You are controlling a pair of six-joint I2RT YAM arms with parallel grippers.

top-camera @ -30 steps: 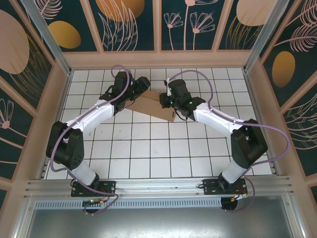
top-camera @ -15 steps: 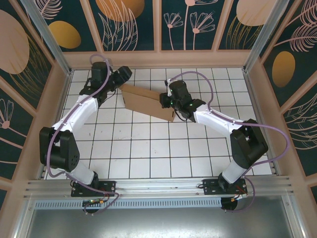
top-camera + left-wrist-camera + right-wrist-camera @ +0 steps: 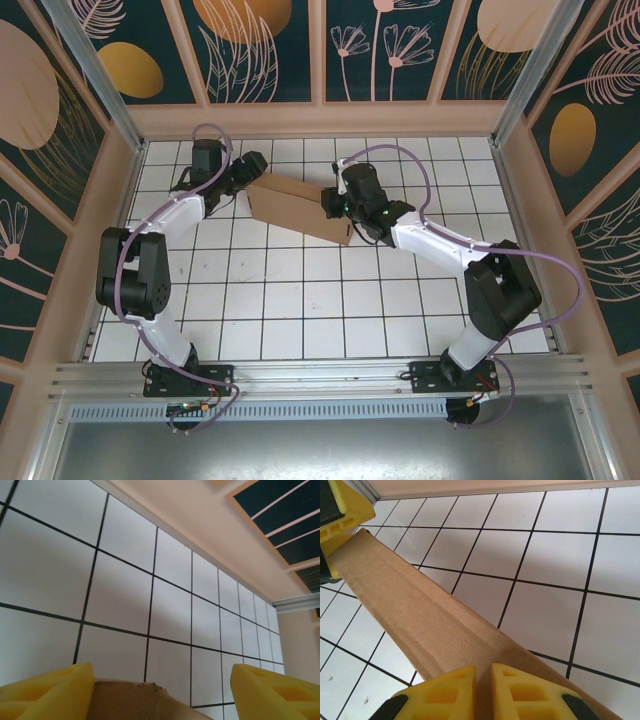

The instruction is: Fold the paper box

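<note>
Plain brown paper box slants across the far white tiles.
</note>
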